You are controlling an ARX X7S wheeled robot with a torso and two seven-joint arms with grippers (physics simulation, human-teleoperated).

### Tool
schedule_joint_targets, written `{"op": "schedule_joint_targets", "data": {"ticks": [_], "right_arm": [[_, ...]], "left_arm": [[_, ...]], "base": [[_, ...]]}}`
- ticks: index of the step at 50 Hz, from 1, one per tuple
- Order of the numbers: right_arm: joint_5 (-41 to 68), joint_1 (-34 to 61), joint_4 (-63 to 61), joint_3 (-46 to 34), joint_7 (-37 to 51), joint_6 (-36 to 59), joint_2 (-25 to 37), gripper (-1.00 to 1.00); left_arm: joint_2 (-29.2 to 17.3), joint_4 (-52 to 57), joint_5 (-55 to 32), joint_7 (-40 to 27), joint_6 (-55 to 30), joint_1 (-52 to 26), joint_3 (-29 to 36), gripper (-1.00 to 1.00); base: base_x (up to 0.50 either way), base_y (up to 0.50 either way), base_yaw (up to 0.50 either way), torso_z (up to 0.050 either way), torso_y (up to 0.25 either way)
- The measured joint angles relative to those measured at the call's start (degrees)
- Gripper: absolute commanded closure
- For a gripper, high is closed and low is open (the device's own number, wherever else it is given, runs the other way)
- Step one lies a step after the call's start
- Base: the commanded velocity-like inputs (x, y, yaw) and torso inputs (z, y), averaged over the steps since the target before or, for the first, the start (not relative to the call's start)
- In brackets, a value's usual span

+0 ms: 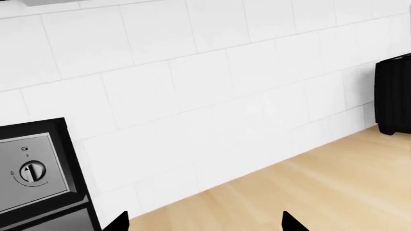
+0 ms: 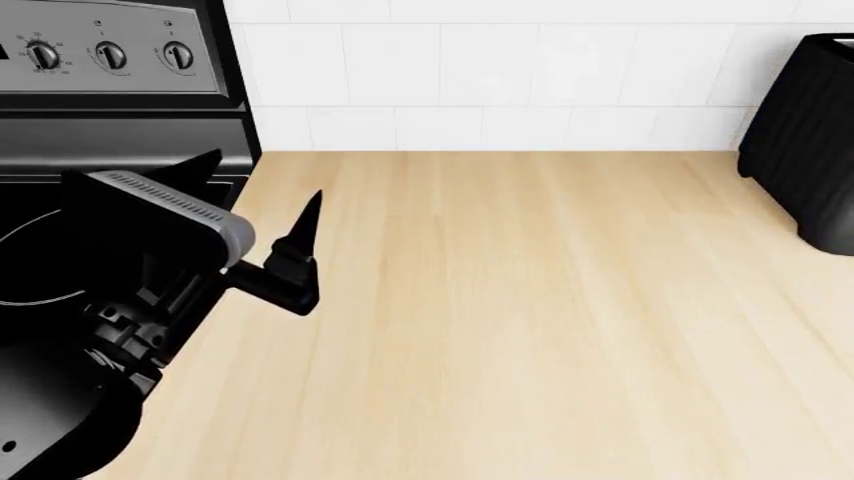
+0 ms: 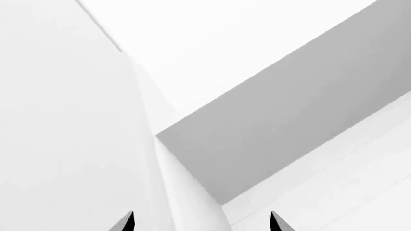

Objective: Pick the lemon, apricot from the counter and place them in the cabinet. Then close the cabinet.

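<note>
First found, at the far left of the head view, a stove (image 2: 80, 110) with a grey control panel (image 2: 107, 55) and round knobs, black stovetop below. Saw the left gripper (image 2: 256, 190) raised over the seam between stove and counter (image 2: 534, 320), fingers spread wide, nothing between them. Confirmed the same in the left wrist view, both dark tips parted above bare wood grain. Followed the counter rightward: broad, light beige, flat, running from the stove's edge to the right border of the view and back to a white tiled wall (image 2: 507, 70). Met a black ribbed appliance (image 2: 807, 140) standing on the counter at the far right, against that wall and well apart from the left gripper. Turned last to the right wrist view: saw the right gripper (image 3: 200, 224) with tips parted, released, holding nothing, facing plain white and grey panels (image 3: 289, 120). Could not tell what those panels belonged to.
</note>
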Motion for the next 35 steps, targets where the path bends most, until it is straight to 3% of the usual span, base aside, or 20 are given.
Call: {"op": "schedule_joint_targets", "data": {"ticks": [35], "right_arm": [[-10.29,15.05,14.13,-8.74,-4.62,15.65,-16.19,-1.00]], "left_arm": [[0.15,0.36,-1.08,-0.46,-0.49,-1.26,0.31,-1.00]], "base": [[0.00,0.00,0.00,0.001,-0.003]]}}
